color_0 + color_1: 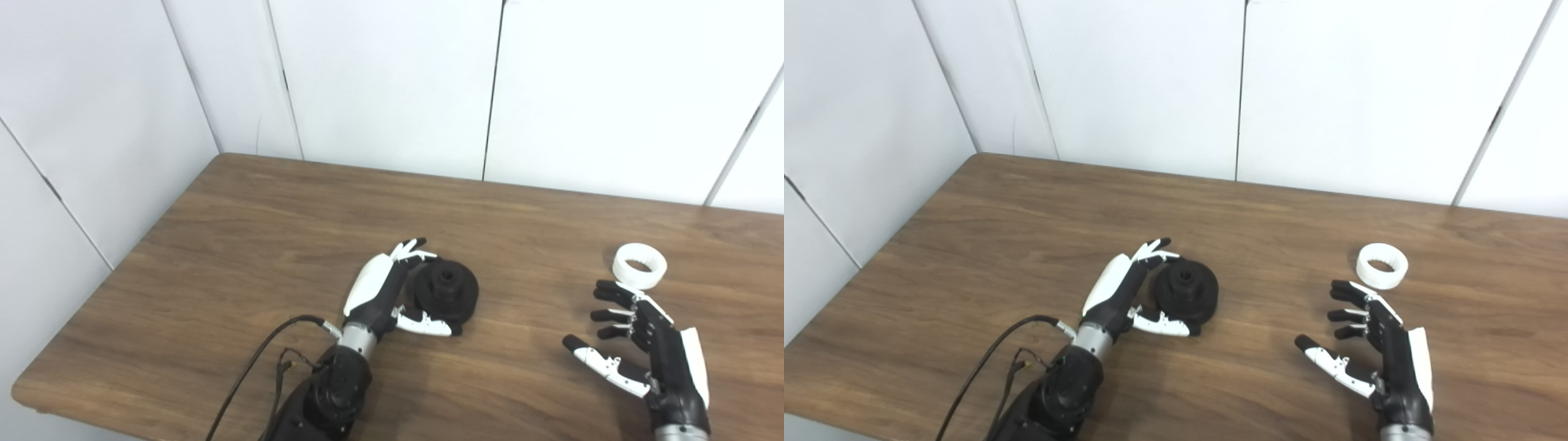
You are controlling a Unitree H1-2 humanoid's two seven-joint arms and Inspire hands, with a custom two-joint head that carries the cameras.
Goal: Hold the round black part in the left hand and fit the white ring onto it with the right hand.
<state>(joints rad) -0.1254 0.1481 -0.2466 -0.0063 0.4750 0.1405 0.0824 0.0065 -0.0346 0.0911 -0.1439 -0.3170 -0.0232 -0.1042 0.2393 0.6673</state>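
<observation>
Brown wooden table (pixel 245 233) set against white walls, black part (pixel 446 289) laid near centre, white ring (pixel 639 265) placed well to its right.

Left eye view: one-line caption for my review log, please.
Left hand cups the round black part on the table; open right hand sits just short of the white ring.

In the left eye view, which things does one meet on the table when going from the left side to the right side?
Black cable → left hand → round black plastic part → right hand. The white plastic ring overlaps the right hand sideways, lying beyond it.
</observation>
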